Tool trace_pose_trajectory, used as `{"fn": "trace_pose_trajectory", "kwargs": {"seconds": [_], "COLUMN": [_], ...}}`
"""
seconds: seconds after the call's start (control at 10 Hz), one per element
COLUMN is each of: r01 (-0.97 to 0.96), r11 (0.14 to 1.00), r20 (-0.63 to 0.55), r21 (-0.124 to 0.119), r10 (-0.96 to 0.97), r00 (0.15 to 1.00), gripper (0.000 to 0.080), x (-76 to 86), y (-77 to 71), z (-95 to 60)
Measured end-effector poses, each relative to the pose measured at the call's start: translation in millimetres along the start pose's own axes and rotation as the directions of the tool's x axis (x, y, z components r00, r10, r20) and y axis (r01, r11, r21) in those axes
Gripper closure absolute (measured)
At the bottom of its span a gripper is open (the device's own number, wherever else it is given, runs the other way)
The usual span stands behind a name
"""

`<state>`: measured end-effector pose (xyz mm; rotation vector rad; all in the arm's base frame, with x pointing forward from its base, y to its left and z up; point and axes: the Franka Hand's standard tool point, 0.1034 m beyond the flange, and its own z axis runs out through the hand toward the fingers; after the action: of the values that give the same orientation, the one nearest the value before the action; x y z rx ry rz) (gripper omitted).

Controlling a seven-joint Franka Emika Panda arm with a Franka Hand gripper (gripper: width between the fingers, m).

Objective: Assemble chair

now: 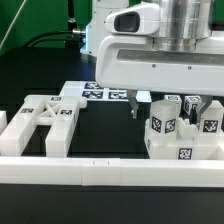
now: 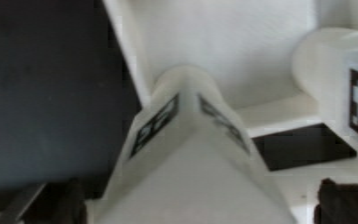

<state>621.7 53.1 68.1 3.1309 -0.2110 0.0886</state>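
Observation:
My gripper (image 1: 163, 104) hangs over the group of white tagged chair posts on the exterior view's right, fingers pointing down. It is open, and its dark fingertips (image 2: 345, 200) stand on either side of one upright white post (image 2: 197, 150) that carries tags on both faces. A small gap shows between that post and the fingertips. In the exterior view this post (image 1: 164, 127) stands beside another tagged post (image 1: 208, 128). The cross-braced frame (image 1: 45, 122) lies flat on the exterior view's left, with a white slab (image 1: 72, 93) behind it.
The marker board (image 1: 108, 94) lies flat behind the parts, under the arm. A long white border rail (image 1: 110, 172) runs along the front. In the wrist view a second white tagged part (image 2: 341, 85) sits close beside the post.

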Motion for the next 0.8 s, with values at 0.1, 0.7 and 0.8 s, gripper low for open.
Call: {"fn": "trace_pose_trajectory", "kwargs": {"seconds": [0.1,0.7,0.8], "r01": [0.071,0.423,0.495], "r11": [0.997,0.906,0.868], "r20": [0.001,0.01,0.013], "r21": [0.0,-0.017,-0.021], "r10": [-0.071,-0.423,-0.495], "r00": [0.997,0.906,0.869], "gripper": [0.0151,0.0151,0.0151], "x": [0.2,-3.8,-4.2], "y": [1.9,1.2,1.8], "z": [0.4,-2.3,-2.6]}}
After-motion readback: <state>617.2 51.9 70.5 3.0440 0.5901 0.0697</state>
